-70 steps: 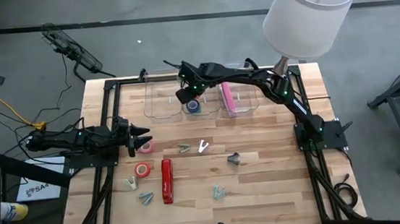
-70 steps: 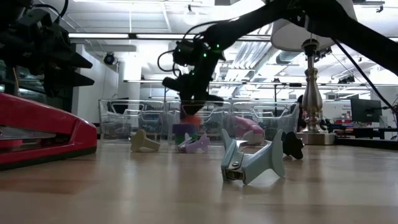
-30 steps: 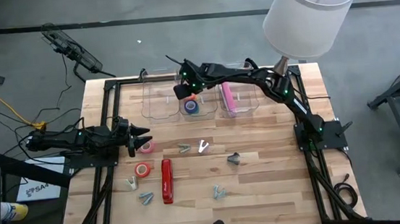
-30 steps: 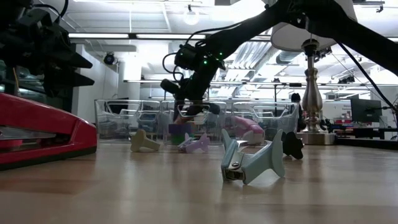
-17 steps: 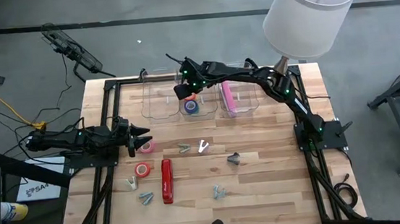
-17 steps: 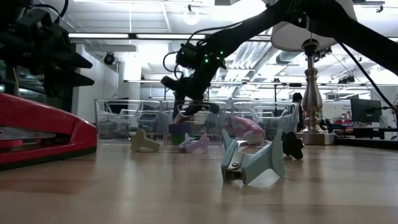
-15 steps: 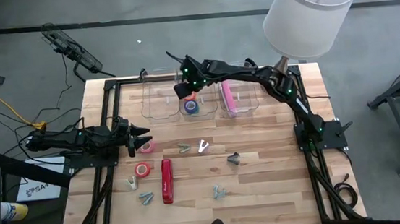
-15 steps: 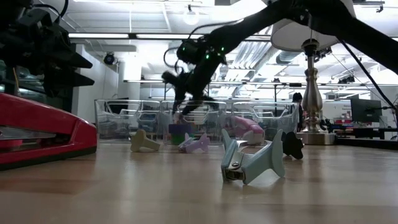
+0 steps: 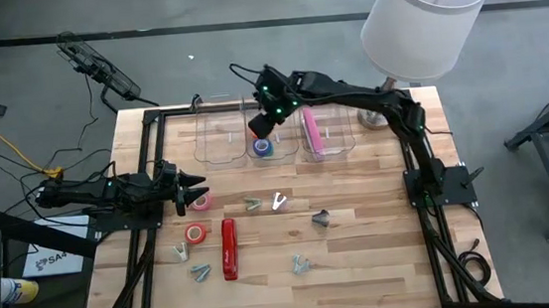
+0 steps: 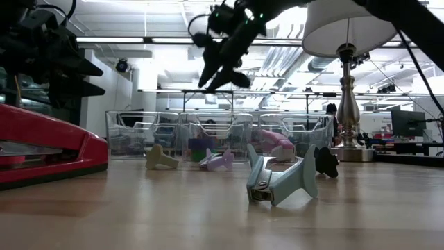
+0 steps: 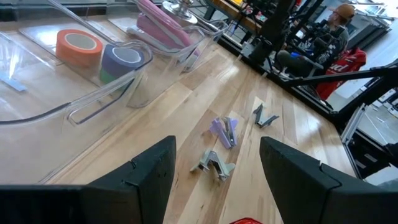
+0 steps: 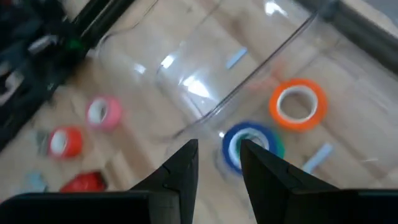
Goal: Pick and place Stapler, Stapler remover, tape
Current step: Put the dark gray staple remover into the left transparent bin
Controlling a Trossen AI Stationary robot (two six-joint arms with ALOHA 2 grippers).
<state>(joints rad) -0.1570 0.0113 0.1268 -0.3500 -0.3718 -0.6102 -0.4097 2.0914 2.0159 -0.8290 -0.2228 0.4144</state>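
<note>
My right gripper (image 9: 257, 132) hangs open and empty, high above the middle clear bin (image 9: 273, 156); in the low view it (image 10: 220, 71) is well over the bins. In that bin lie an orange tape roll (image 12: 298, 104) and a blue roll stacked on a green one (image 12: 247, 147). A pink stapler (image 9: 313, 136) lies in the right bin. On the table lie a pink tape roll (image 9: 202, 200), a red roll (image 9: 198, 233), a red stapler (image 9: 229, 248) and several staple removers (image 9: 322, 218). My left gripper (image 9: 198, 188) waits open beside the pink roll.
Three clear bins stand in a row along the far side; the left one (image 9: 219, 139) holds only a small label. A lamp with a white shade (image 9: 427, 16) stands at the far right corner. People and equipment show in the room beyond (image 11: 339, 25).
My right gripper has risen from low in the middle bin to well above it and shifted slightly toward the table's right. The orange tape roll stays in the bin beside the blue one.
</note>
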